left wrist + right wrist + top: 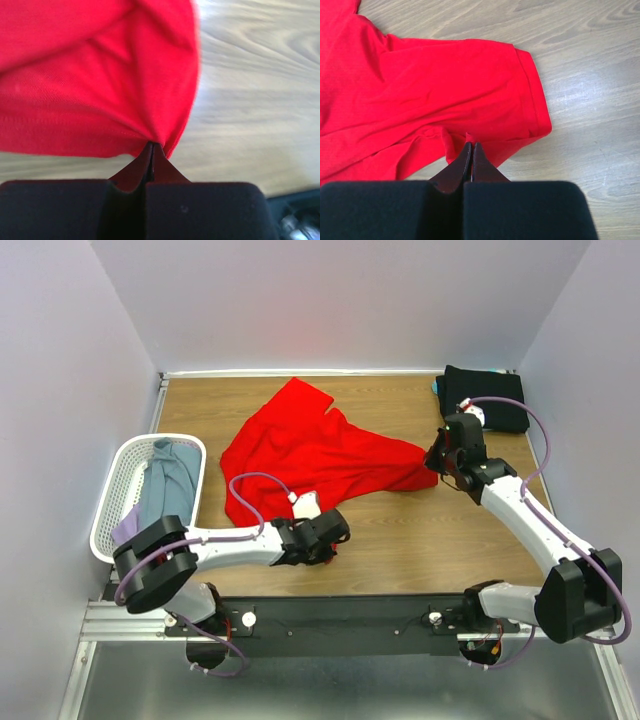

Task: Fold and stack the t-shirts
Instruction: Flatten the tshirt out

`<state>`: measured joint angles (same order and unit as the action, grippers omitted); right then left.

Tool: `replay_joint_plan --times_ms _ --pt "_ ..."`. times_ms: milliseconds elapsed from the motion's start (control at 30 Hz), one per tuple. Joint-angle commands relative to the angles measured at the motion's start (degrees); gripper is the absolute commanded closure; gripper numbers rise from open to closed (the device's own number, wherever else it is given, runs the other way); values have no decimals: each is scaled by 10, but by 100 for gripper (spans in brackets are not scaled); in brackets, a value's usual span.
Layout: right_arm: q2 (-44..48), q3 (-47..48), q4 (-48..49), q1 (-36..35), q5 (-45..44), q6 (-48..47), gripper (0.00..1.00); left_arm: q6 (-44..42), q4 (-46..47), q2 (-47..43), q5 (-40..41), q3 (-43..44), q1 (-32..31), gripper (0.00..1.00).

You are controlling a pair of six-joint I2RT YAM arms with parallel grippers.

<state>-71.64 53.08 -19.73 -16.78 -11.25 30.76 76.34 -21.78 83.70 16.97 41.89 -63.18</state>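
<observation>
My left gripper [152, 148] grips the red shirt [90, 75]; my right gripper [471, 148] pinches it too, sleeve [530, 100] ahead-right.

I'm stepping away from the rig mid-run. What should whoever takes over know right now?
Left gripper: shut on the red t-shirt at its near edge.
Right gripper: shut on the same shirt, beside a sleeve.
The red t-shirt lies crumpled mid-table, unfolded. A black t-shirt lies folded in the far right corner. A grey-blue t-shirt sits in the basket.
Left to do: fold the red one, stack it, then empty the basket.
</observation>
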Motion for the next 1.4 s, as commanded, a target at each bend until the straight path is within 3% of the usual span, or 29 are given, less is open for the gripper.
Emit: replay_joint_plan --times_ms 0,167,367,667,733,767,800,867,933,1000,1100,1200,1367 --pt "-6 -4 8 0 -3 -11 100 -6 57 -52 -37 -8 -5 100" --pt "-7 -1 9 0 -13 -15 100 -65 164 -115 -63 -36 -1 100" --pt "-14 4 9 -1 -6 -12 100 -119 170 -61 -99 30 -2 100" --pt "-30 4 10 0 -15 -17 100 -170 219 4 -186 55 -12 100" --pt "-32 4 11 -1 -11 -17 99 -147 193 -1 -174 44 -12 94" --pt "-32 3 11 -1 -11 -18 100 -119 185 -21 -143 24 -12 81" --pt "-32 3 12 -1 -11 -18 100 -101 180 -34 -130 12 -12 74" --pt "-35 2 12 -1 -11 -19 100 -69 140 -79 -99 -14 -10 69" --pt "-36 2 13 -1 -12 -21 100 -4 64 -112 -44 -29 -10 57" --pt "-38 2 13 -1 -10 -20 99 76 11 -162 3 -53 -9 52" --pt "-40 2 15 -1 -1 -19 99 174 -88 -222 44 -82 -9 51" --pt "-39 0 20 -2 9 -16 100 231 -130 -261 72 -102 -8 50" --pt "-34 -4 23 -1 30 -11 100 240 -147 -286 105 -122 21 51"
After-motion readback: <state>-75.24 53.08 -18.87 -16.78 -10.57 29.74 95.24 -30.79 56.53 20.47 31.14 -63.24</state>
